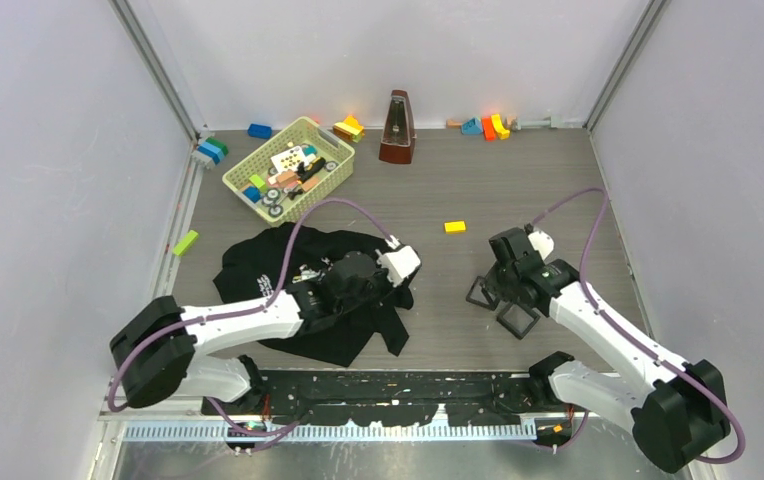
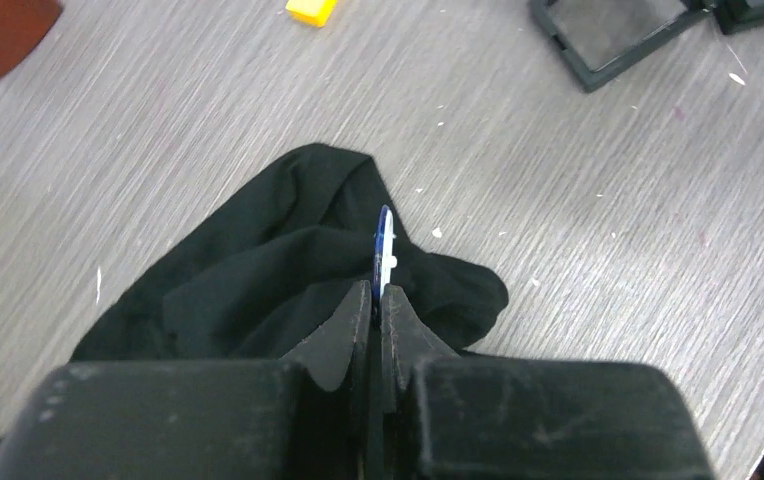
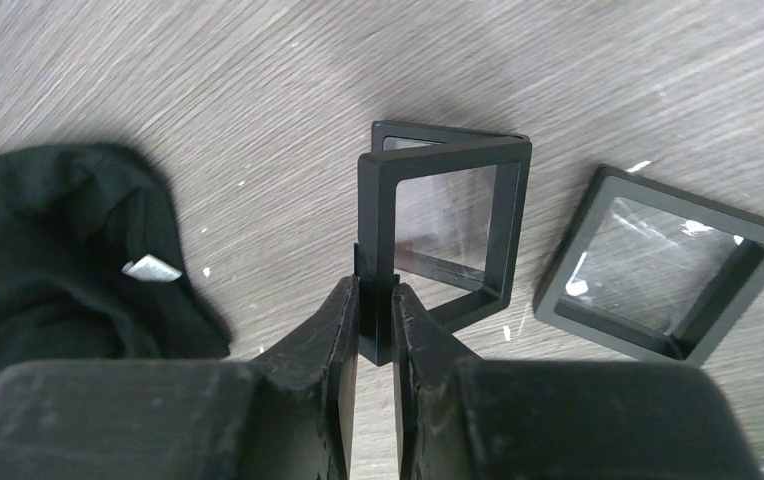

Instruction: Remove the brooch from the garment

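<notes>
The garment [image 1: 268,270], a black T-shirt, lies crumpled at the left of the table; a fold of it [image 2: 278,260] shows under my left gripper [image 2: 378,292]. That gripper is shut on the brooch [image 2: 385,240], a thin blue and white piece seen edge-on, sticking out past the fingertips right over the cloth. I cannot tell whether the brooch is still pinned to the fabric. My right gripper [image 3: 376,288] is shut on the upright frame of an open black square box [image 3: 448,215], well to the right of the garment [image 3: 48,250].
A second black square box [image 3: 663,265] lies flat just right of the held one. A yellow block [image 1: 455,227] lies mid-table. A basket of toys [image 1: 288,168], a metronome [image 1: 397,128] and coloured blocks [image 1: 488,126] stand along the back. A green block [image 1: 186,242] lies at the left edge.
</notes>
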`<action>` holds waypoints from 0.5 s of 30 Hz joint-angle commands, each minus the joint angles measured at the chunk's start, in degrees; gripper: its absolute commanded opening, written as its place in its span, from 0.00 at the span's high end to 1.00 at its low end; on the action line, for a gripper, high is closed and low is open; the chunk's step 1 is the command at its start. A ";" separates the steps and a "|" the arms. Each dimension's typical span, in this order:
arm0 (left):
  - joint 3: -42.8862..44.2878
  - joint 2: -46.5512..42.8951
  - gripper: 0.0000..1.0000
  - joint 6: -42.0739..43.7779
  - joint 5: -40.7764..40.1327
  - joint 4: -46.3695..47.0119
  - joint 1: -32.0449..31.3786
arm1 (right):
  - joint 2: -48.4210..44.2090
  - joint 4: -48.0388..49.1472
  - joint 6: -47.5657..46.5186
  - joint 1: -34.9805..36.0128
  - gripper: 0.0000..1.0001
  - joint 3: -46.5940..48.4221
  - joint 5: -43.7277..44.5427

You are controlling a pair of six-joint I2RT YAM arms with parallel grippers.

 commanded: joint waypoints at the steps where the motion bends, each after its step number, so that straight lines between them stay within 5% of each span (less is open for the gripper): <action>1: 1.96 3.63 1.00 9.46 7.53 10.76 -0.27 | -3.04 4.47 -8.96 -0.15 0.99 0.87 -8.37; 6: 4.59 8.72 1.00 18.74 16.96 13.42 -0.31 | -4.05 6.18 -13.22 -0.15 0.99 0.27 -17.31; 15: 4.47 19.48 1.00 26.95 21.29 27.68 -0.32 | -4.31 5.66 -15.57 -0.18 1.00 -0.20 -22.99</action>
